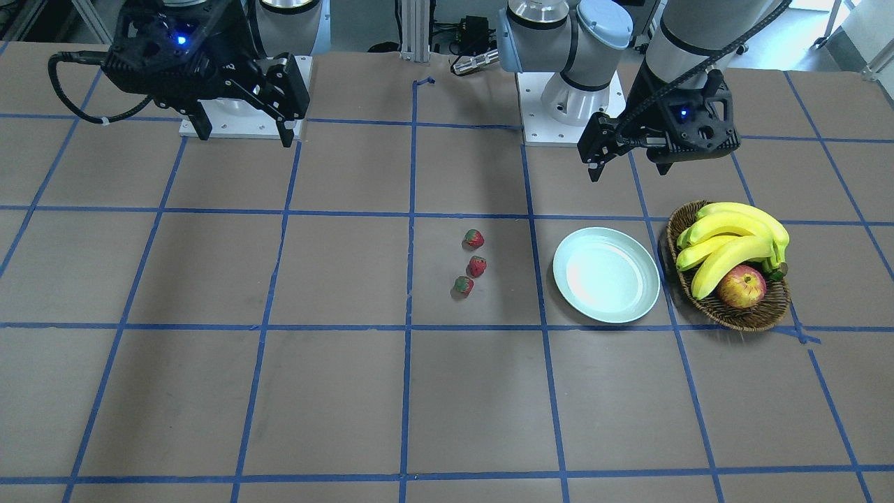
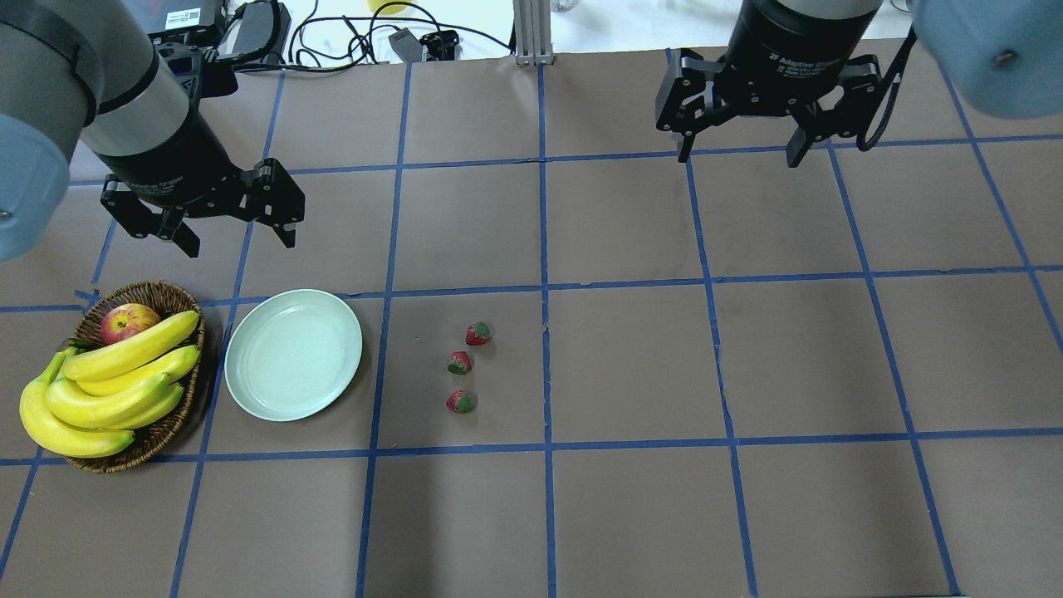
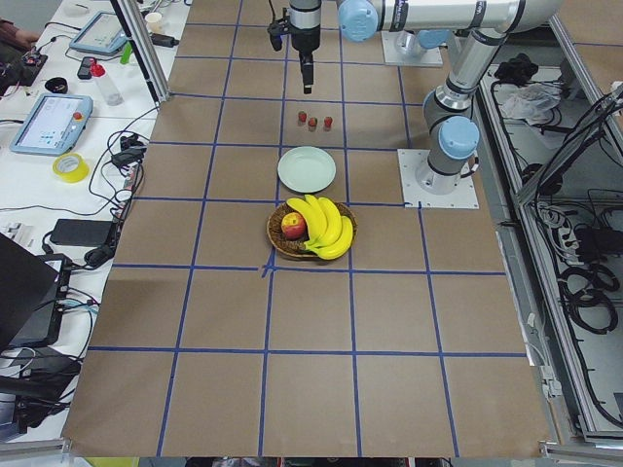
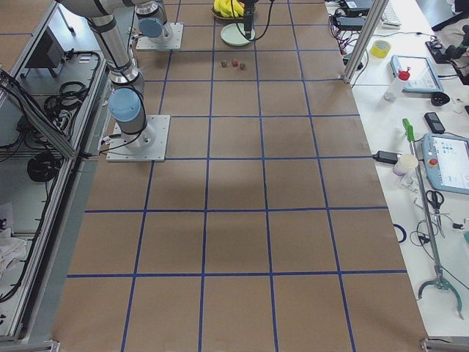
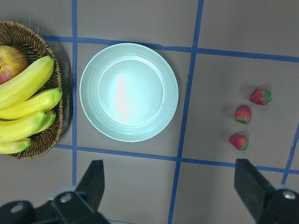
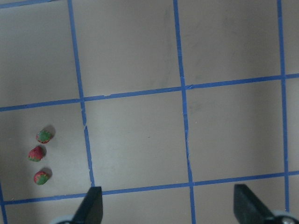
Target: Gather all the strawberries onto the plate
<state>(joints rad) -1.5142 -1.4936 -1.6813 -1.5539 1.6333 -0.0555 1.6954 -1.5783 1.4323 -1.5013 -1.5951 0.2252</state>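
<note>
Red green-capped strawberries [image 2: 459, 362], pale mint plate [image 2: 293, 354], brown table [image 2: 631, 374] gridded in blue

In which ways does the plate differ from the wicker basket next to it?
The plate is pale mint and glossy; the basket is brown woven wicker. The plate is empty; the basket holds bananas and an apple. The plate lies between the basket and the strawberries, so the basket is farther from them. Both are round, of similar width, and rest on the table.

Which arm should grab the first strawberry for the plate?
Probably left: the left gripper, open, hovers by the plate, nearer the strawberries than the right gripper.
</note>
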